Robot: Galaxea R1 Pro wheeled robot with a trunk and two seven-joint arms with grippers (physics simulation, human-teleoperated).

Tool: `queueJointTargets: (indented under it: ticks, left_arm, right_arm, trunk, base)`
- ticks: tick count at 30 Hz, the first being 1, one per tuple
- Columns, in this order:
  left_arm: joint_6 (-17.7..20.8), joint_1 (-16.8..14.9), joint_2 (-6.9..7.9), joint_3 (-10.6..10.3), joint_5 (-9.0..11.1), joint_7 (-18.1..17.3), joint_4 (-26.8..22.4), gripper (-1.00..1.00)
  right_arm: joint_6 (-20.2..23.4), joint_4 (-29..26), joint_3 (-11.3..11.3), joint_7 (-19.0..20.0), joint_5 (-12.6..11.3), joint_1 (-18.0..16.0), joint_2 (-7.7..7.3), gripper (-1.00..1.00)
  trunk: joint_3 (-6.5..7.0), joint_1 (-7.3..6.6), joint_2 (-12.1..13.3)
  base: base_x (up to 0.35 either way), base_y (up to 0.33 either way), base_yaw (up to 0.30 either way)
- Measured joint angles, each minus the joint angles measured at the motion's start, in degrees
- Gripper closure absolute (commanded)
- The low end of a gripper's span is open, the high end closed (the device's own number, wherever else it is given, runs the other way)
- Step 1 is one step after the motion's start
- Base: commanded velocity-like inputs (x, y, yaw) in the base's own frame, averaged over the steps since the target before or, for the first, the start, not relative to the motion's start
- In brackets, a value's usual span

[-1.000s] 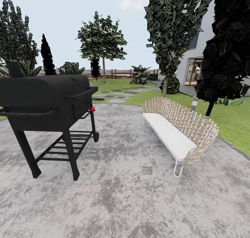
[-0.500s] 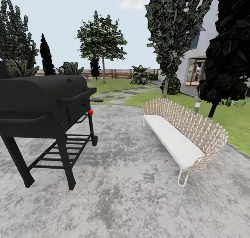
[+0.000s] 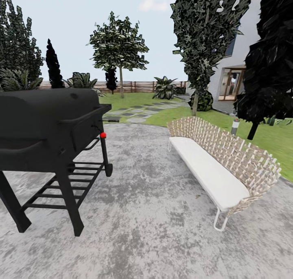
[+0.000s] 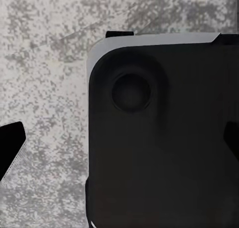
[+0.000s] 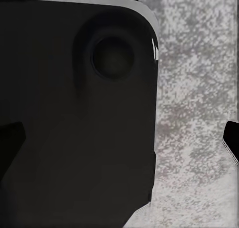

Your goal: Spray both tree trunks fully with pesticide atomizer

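The garden lawn [image 3: 134, 99] lies beyond the paved patio, closed off by a brown slat fence [image 3: 138, 86]. A tall tree [image 3: 118, 43] with a mottled green crown and a thin-looking bare trunk [image 3: 121, 83] stands far off at the lawn's back. A second leafy tree [image 3: 203, 31] rises nearer on the right, its trunk [image 3: 194, 104] just behind the bench. The pesticide atomizer is out of view. In the wrist views, my left gripper [image 4: 122, 145] and right gripper [image 5: 122, 140] hang open above the paving, beside my dark base.
A black barbecue grill [image 3: 49, 128] stands close on the left. A wicker bench [image 3: 219, 161] with a white seat runs along the right. Grey patio [image 3: 150, 214] stretches between them towards stepping stones [image 3: 136, 113]. Near-black conifers [image 3: 268, 59] and a grey bollard [image 3: 235, 126] stand on the right.
The whole head view has shifted as the camera moves forward: grill and bench look larger and nearer and slide towards the picture's sides. Nothing in the scene itself has moved.
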Motion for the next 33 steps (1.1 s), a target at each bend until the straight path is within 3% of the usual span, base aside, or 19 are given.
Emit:
queueJointTargets:
  ticks: [19, 25, 33]
  left_arm:
    - [0.00, 0.04, 0.00, 0.08, 0.00, 0.00, 0.01, -1.00]
    - [-0.01, 0.04, 0.00, 0.03, 0.06, 0.00, 0.01, -1.00]
    - [-0.10, 0.06, 0.00, 0.00, 0.06, 0.00, 0.01, -1.00]
  right_arm:
    - [0.00, -0.01, -0.12, -0.17, -0.06, 0.00, 0.03, -1.00]
    - [0.00, -0.01, -0.15, -0.17, -0.07, 0.00, 0.00, -1.00]
    - [0.00, -0.02, -0.16, -0.18, -0.07, 0.00, 0.00, -1.00]
  trunk:
    - [0.00, 0.00, 0.00]
    - [0.00, 0.01, 0.00]
    - [0.09, 0.03, 0.00]
  base:
    - [0.335, 0.022, -0.010]
    - [0.286, 0.124, -0.188]
    - [0.065, 0.025, -0.234]
